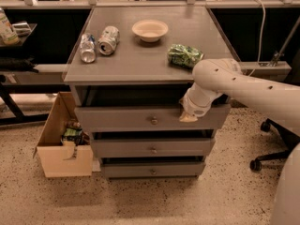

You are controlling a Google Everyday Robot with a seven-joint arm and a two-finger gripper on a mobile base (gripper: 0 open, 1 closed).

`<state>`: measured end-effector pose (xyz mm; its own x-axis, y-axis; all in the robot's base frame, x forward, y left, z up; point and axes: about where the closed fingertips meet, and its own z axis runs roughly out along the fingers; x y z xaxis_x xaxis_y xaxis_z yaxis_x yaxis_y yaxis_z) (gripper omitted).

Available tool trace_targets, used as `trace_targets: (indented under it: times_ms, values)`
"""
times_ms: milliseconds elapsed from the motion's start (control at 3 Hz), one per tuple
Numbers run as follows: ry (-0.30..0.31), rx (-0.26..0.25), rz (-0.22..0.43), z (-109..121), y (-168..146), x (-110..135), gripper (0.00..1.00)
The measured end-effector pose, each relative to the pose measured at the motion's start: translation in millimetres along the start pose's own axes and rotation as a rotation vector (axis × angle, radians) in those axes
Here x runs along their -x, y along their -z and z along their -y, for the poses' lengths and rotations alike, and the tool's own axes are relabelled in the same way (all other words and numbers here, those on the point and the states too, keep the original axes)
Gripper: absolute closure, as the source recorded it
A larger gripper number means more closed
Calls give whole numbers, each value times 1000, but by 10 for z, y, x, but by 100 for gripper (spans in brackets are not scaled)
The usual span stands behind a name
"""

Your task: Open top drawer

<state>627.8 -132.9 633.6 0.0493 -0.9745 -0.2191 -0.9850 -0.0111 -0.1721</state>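
The top drawer (122,118) is the widest grey drawer, just under the cabinet top, with a small round metal knob (153,120) at its centre. A dark gap shows above its front. My gripper (188,117) is at the end of the white arm that comes in from the right. It sits against the right part of the top drawer's front, to the right of the knob and at about its height. The middle drawer (152,149) and the bottom drawer (152,170) are below it.
On the cabinet top (140,55) lie two cans (98,43), a white bowl (150,30) and a green bag (184,55). A cardboard box (63,146) with items stands on the floor at the left. An office chair base (269,151) is at the right.
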Motion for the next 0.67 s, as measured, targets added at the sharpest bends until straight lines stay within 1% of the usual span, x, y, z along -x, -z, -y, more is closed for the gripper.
trace_targets:
  times_ms: [333,667]
  values:
    - [9,1,3,-16,81,20,100]
    - [9,2,3,-11,108,26,100]
